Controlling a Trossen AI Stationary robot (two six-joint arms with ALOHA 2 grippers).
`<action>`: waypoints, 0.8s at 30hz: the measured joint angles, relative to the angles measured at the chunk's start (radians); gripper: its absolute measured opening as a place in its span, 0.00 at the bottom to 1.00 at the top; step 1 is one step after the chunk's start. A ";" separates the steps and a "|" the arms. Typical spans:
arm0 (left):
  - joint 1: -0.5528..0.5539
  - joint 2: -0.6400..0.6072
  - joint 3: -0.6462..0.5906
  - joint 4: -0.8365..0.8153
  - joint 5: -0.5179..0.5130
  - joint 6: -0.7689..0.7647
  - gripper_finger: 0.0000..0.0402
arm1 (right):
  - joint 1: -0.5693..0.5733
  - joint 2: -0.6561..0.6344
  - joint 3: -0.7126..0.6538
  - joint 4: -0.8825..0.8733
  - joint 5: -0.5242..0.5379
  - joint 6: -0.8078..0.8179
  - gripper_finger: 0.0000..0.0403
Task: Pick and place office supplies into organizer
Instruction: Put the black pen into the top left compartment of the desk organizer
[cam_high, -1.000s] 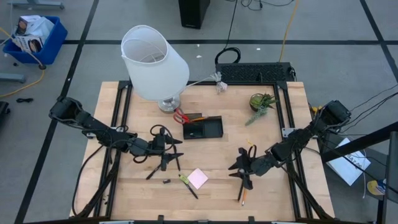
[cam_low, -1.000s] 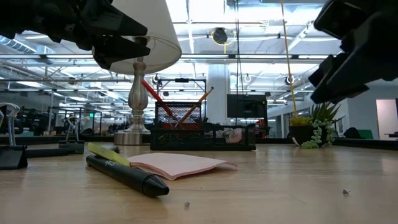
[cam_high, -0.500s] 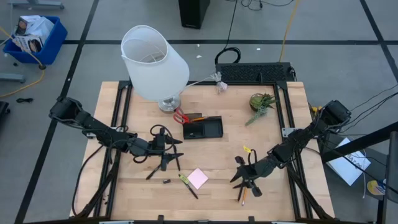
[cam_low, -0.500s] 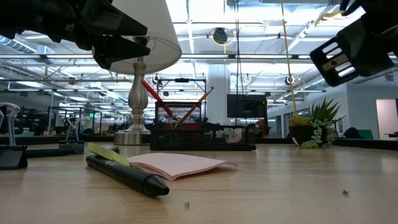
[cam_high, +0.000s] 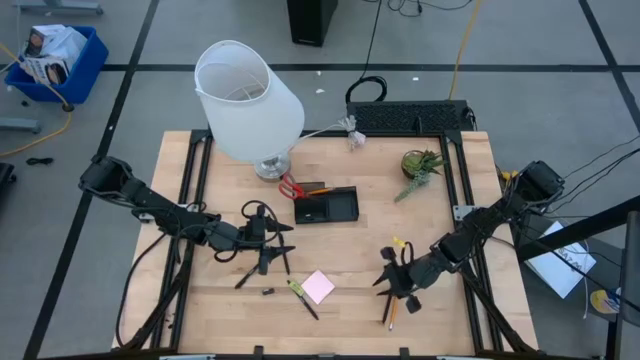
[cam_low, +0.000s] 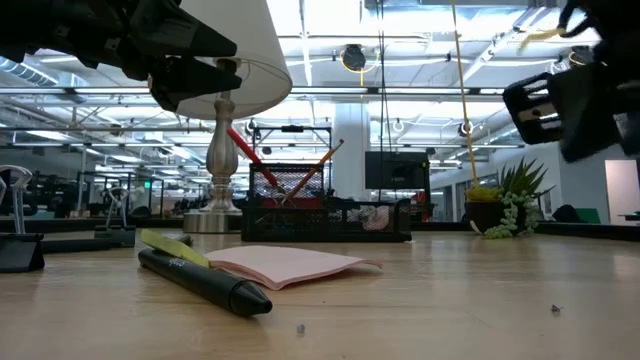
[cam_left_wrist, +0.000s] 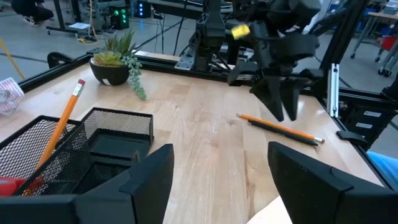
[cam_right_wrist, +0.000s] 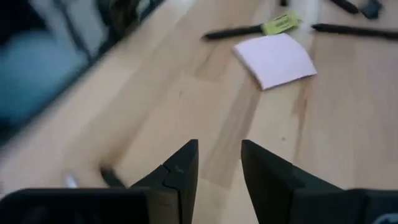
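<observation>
The black mesh organizer (cam_high: 326, 206) sits mid-table, with the red-handled scissors (cam_high: 290, 187) and an orange pencil (cam_high: 318, 189) leaning in it. The pink sticky pad (cam_high: 319, 287) lies flat beside a yellow-green marker and pen (cam_high: 300, 297). Black pens (cam_high: 262, 262) lie below my left gripper (cam_high: 276, 245), which hovers open. Two pencils (cam_high: 390, 314) lie near the near edge. My right gripper (cam_high: 398, 288) hangs open just above them, fingers pointing left and slantwise down, touching nothing. The left wrist view shows those pencils (cam_left_wrist: 280, 127) under it.
A white-shaded lamp (cam_high: 248, 100) stands left of the organizer and a small potted plant (cam_high: 420, 165) at the far right. A small black bit (cam_high: 268, 292) lies near the marker, and a binder clip (cam_low: 20, 250) at the low view's left. Bare wood lies between the pad and the pencils.
My right gripper has moved toward the table's near edge, over the two pencils, and turned about its wrist; its fingers now point left and slantwise down. Nothing on the table has shifted.
</observation>
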 joint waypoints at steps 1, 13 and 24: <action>0.000 0.000 0.000 0.000 0.000 0.000 0.65 | 0.007 0.000 -0.007 -0.003 -0.001 -0.079 0.28; 0.000 0.000 0.000 0.000 0.006 0.000 0.66 | 0.071 0.000 -0.132 0.236 0.119 0.004 0.27; 0.000 0.000 0.000 0.000 0.006 0.000 0.66 | 0.209 0.000 -0.209 0.822 0.769 0.700 0.25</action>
